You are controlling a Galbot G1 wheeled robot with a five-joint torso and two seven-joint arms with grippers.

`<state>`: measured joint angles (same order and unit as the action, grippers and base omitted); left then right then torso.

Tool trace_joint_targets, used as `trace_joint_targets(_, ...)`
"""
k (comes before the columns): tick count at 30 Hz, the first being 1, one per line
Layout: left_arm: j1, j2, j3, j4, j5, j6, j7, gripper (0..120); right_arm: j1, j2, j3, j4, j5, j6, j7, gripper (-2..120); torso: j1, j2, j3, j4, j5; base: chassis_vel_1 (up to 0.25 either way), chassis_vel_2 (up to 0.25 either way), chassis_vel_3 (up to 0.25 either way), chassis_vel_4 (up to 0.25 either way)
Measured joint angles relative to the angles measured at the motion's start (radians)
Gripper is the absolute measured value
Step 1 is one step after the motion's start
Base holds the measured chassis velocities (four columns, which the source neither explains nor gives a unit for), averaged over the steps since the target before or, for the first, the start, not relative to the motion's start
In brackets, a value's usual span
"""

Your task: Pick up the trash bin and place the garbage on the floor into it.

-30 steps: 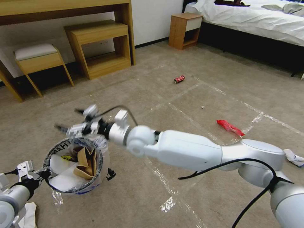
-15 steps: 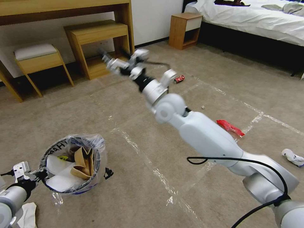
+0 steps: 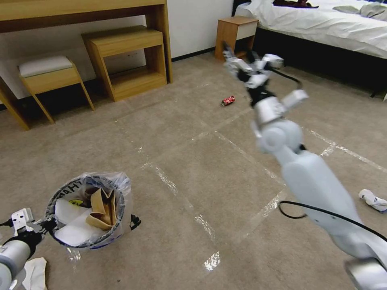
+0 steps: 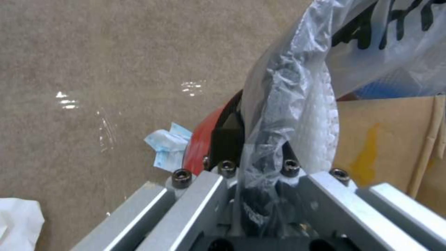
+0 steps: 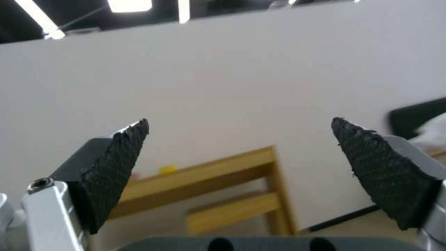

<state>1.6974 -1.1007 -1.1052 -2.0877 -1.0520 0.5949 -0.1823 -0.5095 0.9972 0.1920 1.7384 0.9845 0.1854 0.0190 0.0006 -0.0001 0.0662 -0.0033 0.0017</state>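
The left gripper pinches the black rim of the trash bin near the lower-left corner of the head view, holding it over the floor; the left wrist view shows its fingers clamped on the rim through the crinkly clear bag; a torn tan carton and flat white slippers lie inside the bin; the right arm reaches high over the carpet towards the bed, its right gripper spread wide and empty, black pads well apart against the white wall; a crushed red can lies on the far carpet near the wooden nightstand; a crumpled white tissue sits at the right edge; a white scrap rests just beside the left arm.
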Motion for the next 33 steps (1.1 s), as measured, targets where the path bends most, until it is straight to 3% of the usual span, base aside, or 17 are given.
trace_joint_targets(6,-0.001,0.000,0.000,0.001,0.005,-0.003,0.001,1,-0.085,-0.037,0.146,0.042,-0.028,-0.003,0.022,100,0.000,0.000,0.000,0.0004,-0.0003,0.000,0.000,0.000,0.000)
trace_joint_targets(11,-0.006,-0.004,-0.001,-0.004,0.014,-0.008,0.004,1,-0.242,-0.053,0.342,0.102,-0.103,-0.015,0.050,100,0.000,0.000,0.000,0.0003,-0.0003,0.000,0.000,0.000,0.000)
trace_joint_targets(13,-0.006,-0.007,-0.001,-0.008,0.017,-0.009,0.005,1,-0.360,-0.047,0.440,0.134,-0.181,-0.015,0.069,100,0.000,0.000,0.000,0.0001,-0.0002,0.000,0.000,0.000,0.000)
trace_joint_targets(18,-0.006,-0.009,-0.004,-0.011,0.020,-0.011,0.010,1,-0.460,-0.028,0.522,0.162,-0.237,-0.006,0.072,100,0.000,0.000,0.000,-0.0001,-0.0002,0.000,0.000,0.000,0.000)
trace_joint_targets(20,-0.006,-0.017,-0.004,-0.013,0.023,-0.013,0.012,1,-0.561,0.012,0.591,0.189,-0.290,0.029,0.065,100,0.000,0.000,0.000,0.0004,-0.0004,0.000,0.000,0.000,0.000)
trace_joint_targets(24,-0.006,-0.021,-0.002,-0.016,0.029,-0.014,0.014,1,-0.613,0.037,0.606,0.201,-0.306,0.044,0.059,100,0.000,0.000,0.000,0.0001,-0.0004,0.000,0.000,0.000,0.000)
trace_joint_targets(26,-0.006,-0.032,0.000,-0.027,0.043,-0.016,0.022,1,-0.702,0.114,0.599,0.203,-0.368,0.075,0.057,100,0.000,0.000,0.000,0.0004,-0.0004,0.000,0.000,0.000,0.000)
trace_joint_targets(33,-0.003,-0.041,-0.011,-0.037,0.049,-0.025,0.029,1,-0.776,0.143,0.578,0.212,-0.434,0.052,0.125,100,0.000,0.000,0.000,0.0002,-0.0004,0.000,0.000,0.000,0.000)
